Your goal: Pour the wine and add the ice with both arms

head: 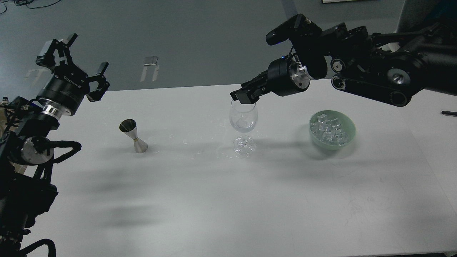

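Observation:
A clear wine glass (pixel 243 119) stands mid-table. Something clear glints low in its bowl; I cannot tell whether it is wine or ice. My right gripper (pixel 241 96) hovers right over the glass rim, pointing left and down. Its dark fingers merge, so I cannot tell whether they hold anything. A heap of ice cubes (pixel 329 129) lies in a pale green bowl (pixel 350 125) to the right of the glass. A steel jigger (pixel 134 136) stands to the left. My left gripper (pixel 73 59) is open and empty, raised high at the far left.
Small wet spots (pixel 185 142) lie on the white table (pixel 228 200) between the jigger and the glass. A black pen (pixel 448 113) lies at the right edge. The right arm (pixel 375 75) spans the space above the bowl.

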{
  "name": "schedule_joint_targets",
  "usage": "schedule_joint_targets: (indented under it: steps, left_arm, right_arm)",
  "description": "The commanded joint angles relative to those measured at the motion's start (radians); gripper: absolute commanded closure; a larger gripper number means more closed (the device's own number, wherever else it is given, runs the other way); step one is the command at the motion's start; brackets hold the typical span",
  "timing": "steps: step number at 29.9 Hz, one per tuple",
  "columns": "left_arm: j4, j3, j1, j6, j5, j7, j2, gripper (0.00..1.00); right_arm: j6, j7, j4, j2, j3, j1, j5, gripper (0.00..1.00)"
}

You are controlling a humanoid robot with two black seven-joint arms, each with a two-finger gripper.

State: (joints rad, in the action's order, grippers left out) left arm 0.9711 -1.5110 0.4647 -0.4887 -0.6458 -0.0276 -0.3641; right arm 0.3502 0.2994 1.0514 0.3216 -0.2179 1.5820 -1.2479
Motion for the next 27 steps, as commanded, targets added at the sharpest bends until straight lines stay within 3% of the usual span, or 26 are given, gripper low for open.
schedule_joint_targets:
  steps: [1,3,6,7,12,17,21,27]
  left_arm:
    - [0.0,0.0,0.002,0.0,0.0,0.0,-0.004,0.02]
    - [0.0,0.0,0.003,0.0,-0.002,0.0,-0.006,0.02]
    - [-0.003,0.002,0.011,0.0,-0.003,0.002,-0.007,0.02]
    - [-0.008,0.008,0.018,0.0,-0.005,0.002,-0.009,0.02]
    - [-0.026,0.063,0.067,0.0,-0.026,-0.002,-0.016,0.02]
    - [-0.101,0.095,0.12,0.0,-0.032,-0.012,-0.024,0.02]
    - [-0.184,0.152,0.189,0.0,-0.028,-0.014,-0.026,0.02]
    - [-0.308,0.169,0.294,0.0,-0.029,-0.012,-0.001,0.02]
  right_arm:
    - [-0.01,-0.016,-0.066,0.014,0.055,0.033,0.152,0.45]
    - [-0.01,-0.022,-0.106,0.017,0.077,0.033,0.229,0.42]
    - [-0.011,-0.034,-0.227,0.02,0.142,0.007,0.44,0.11]
    - [-0.011,-0.034,-0.264,0.019,0.176,-0.029,0.531,0.07]
    - [-0.014,-0.029,-0.315,0.016,0.412,-0.204,0.735,0.02]
    - [-0.037,-0.022,-0.324,0.001,0.714,-0.422,0.756,0.01]
    - [-0.025,0.001,-0.407,-0.091,0.914,-0.543,0.804,0.0]
    - [0.058,0.041,-0.476,-0.171,0.985,-0.596,0.889,0.0]
